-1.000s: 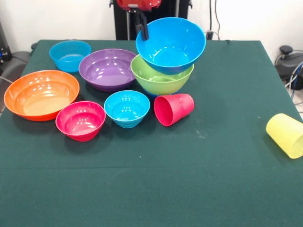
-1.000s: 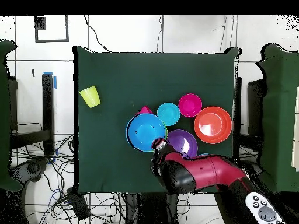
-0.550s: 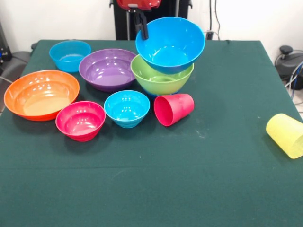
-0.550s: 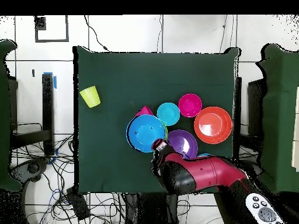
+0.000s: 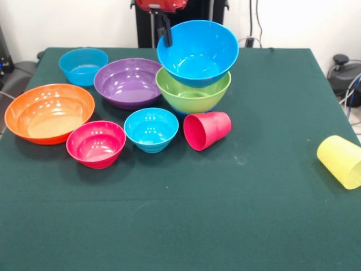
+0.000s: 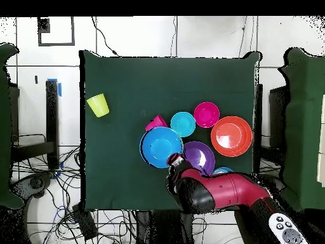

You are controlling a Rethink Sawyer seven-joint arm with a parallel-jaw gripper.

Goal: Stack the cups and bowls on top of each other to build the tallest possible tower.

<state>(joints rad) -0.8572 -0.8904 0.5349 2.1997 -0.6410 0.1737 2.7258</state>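
Note:
My gripper (image 5: 165, 33) is shut on the left rim of a bright blue bowl (image 5: 197, 53), which hangs over the lime green bowl (image 5: 193, 95). In the overhead view the gripper (image 6: 174, 159) sits at the lower edge of that blue bowl (image 6: 160, 146). A red-pink cup (image 5: 207, 130) lies on its side just in front of the green bowl. Far off at the table's right edge a yellow cup (image 5: 340, 161) also lies on its side.
Left of the stack stand a purple bowl (image 5: 128, 83), a blue bowl (image 5: 83, 66), a large orange bowl (image 5: 49, 113), a pink-red bowl (image 5: 96, 144) and a small cyan bowl (image 5: 151, 129). The green cloth table (image 5: 237, 214) stretches to the front.
The gripper and the bright blue bowl have shifted a little to the left in the front view; the bowl sits more level over the green bowl.

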